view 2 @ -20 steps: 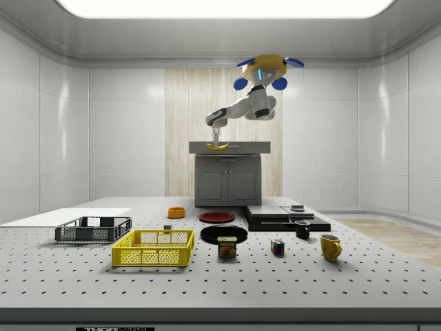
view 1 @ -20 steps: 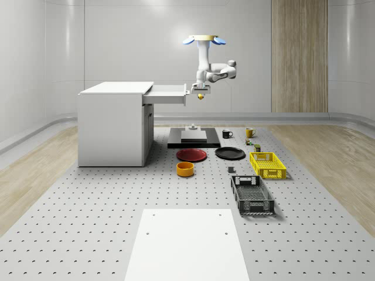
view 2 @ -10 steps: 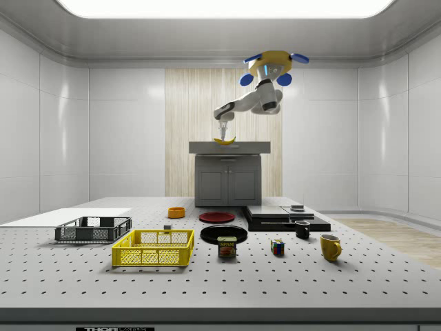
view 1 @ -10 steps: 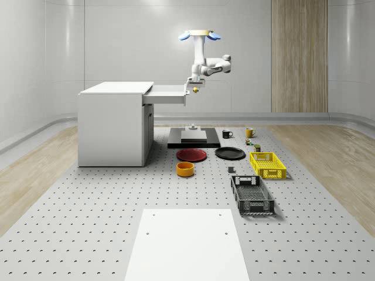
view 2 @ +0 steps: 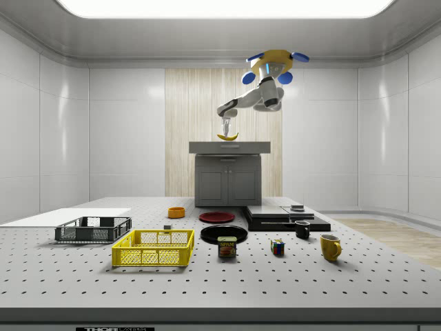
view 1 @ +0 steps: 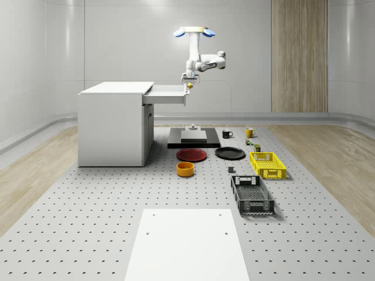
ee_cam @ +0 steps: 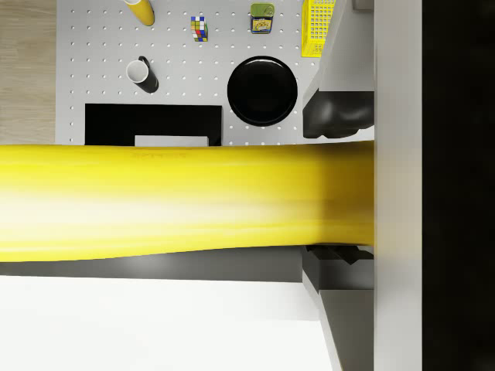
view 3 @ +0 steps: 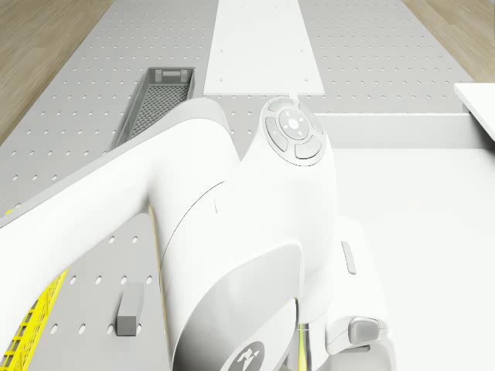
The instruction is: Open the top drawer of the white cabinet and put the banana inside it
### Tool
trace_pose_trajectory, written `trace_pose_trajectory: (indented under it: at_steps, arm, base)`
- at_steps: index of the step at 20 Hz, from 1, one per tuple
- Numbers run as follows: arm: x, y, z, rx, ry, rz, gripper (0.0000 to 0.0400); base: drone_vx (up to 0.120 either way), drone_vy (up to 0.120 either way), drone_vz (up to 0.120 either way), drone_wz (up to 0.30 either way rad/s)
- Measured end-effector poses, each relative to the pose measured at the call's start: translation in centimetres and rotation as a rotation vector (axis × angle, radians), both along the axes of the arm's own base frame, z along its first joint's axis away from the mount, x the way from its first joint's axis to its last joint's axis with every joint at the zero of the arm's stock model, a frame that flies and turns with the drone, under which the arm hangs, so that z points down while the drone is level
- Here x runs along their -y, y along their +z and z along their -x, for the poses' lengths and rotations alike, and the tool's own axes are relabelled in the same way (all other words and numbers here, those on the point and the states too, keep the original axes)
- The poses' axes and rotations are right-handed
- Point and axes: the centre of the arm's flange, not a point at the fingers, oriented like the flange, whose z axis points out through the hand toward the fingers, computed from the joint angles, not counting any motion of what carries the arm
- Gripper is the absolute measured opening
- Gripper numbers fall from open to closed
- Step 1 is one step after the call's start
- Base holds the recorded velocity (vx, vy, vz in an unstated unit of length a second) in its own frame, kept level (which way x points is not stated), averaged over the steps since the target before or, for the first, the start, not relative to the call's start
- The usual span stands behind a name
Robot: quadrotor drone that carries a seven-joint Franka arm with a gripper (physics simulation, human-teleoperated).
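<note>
While the white cabinet stands with its top drawer pulled out, the drone hovers above the drawer's front end. Below on the bench lie a black crate and a yellow basket. The pincer holds the banana just in front of the drawer; both have risen and moved toward the cabinet.

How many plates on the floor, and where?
2: a red plate before the white cabinet, and a black plate at its whole-scene right, beside the yellow basket.
</note>
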Motion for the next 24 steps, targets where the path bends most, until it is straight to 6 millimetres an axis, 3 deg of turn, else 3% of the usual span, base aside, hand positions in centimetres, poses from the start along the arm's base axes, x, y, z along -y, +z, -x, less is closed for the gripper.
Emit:
trace_pose_trajectory:
  at_steps: [24]
  arm:
    - [0.00,0.00,0.00,0.000,0.000,0.000,0.0193]
  base:
    - [0.000,-0.120,0.005,0.000]
